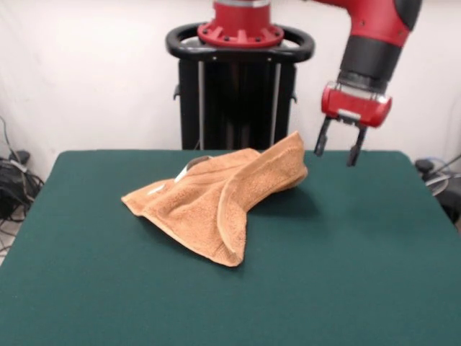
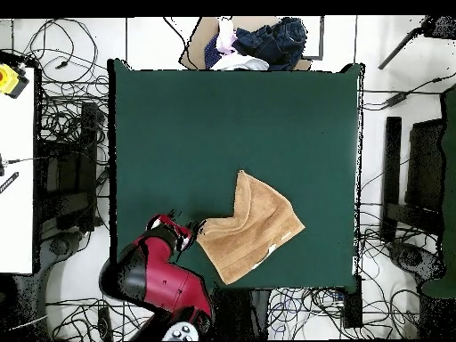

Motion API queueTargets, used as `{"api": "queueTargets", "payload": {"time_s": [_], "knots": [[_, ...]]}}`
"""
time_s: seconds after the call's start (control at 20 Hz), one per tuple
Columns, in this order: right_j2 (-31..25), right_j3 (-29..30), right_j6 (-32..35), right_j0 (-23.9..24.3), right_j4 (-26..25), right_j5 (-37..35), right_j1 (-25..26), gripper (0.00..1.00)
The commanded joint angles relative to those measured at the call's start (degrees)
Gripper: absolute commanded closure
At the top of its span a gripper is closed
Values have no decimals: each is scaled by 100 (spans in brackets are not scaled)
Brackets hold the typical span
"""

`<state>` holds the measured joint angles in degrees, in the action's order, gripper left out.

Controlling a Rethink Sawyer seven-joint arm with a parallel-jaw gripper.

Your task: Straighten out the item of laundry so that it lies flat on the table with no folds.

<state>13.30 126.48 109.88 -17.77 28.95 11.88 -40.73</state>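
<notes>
The orange-tan terry towel (image 1: 220, 194) lies crumpled and folded over itself on the dark green table (image 1: 346, 274), toward its far side. One corner stands raised at the right, and a small white loop tag (image 1: 189, 168) shows near its top. My gripper (image 1: 336, 150) hangs open and empty just to the right of that raised corner, a little above the table. In the overhead view the towel (image 2: 251, 229) lies near the bottom edge of the table (image 2: 205, 134), with the gripper (image 2: 185, 228) at its left corner.
A pile of dark and light clothes (image 2: 254, 44) lies beyond the table's top edge in the overhead view. Cables (image 2: 62, 134) and equipment lie on the floor around the table. The robot's pedestal (image 1: 239, 86) stands behind the table's far edge.
</notes>
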Motion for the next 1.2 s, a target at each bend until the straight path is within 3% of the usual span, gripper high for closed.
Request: {"api": "queueTargets", "payload": {"time_s": [0.05,0.35,1.2], "knots": [[-295,776,956,561,-552,-636,-863,0],[-344,939,993,813,-936,-439,-865,0],[-740,593,1212,1635,-1790,320,-24,0]]}}
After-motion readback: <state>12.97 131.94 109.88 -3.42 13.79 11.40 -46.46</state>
